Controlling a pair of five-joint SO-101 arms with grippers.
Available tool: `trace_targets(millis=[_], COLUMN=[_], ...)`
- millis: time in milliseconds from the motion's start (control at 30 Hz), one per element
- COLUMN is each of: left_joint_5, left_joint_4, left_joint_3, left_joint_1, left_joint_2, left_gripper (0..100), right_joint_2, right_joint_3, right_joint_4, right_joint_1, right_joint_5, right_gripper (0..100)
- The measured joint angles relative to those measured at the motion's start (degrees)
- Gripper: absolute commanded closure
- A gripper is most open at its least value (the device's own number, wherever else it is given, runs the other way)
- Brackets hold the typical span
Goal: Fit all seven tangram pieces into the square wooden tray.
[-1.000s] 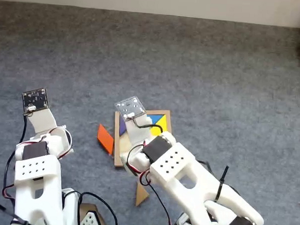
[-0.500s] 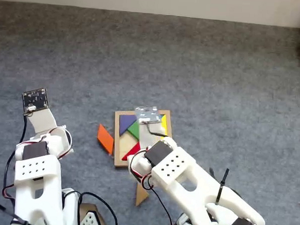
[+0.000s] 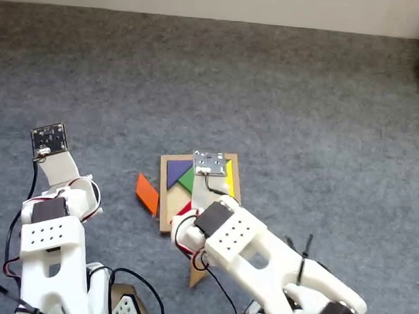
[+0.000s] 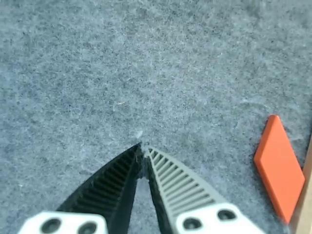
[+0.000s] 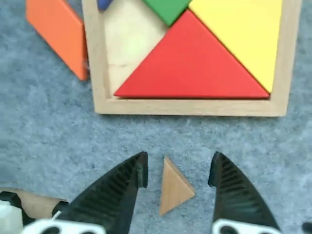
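Step in hand: by my judgement, picking up the small wooden triangle that lies loose on the grey carpet.
Right claw: the right gripper is released, with its jaws spread either side of that triangle and a gap on both sides.
Left claw: the left gripper is clenched on nothing, tips together over bare carpet.
Tray: the square wooden tray lies just beyond the triangle. It holds the red triangle, the yellow triangle, a green piece and a blue piece.
Open slot: bare wood shows along the tray side nearest the orange parallelogram, which lies outside, just beside the rim.
Doing it well: I would come straight down and press the tips into the pile. The piece is thin and its slanted edges could slip out sideways, so I would close slowly with it centred.
Writing: I can read no brand, label or lettering on the tray or pieces.
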Motion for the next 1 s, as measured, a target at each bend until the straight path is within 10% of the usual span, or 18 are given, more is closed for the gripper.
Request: trace_targets(millis=[1000], left_joint_5=[0.0], left_joint_4=[0.0], left_joint_3=[0.0], left_joint_1=[0.0], left_joint_2=[0.0], left_gripper=[98], right_joint_2=[10.73], right_joint_3=[-0.26], right_joint_4=[-0.97], right_joint_1=[-8.7], right_joint_5=[-9.76], right_gripper=[78.9])
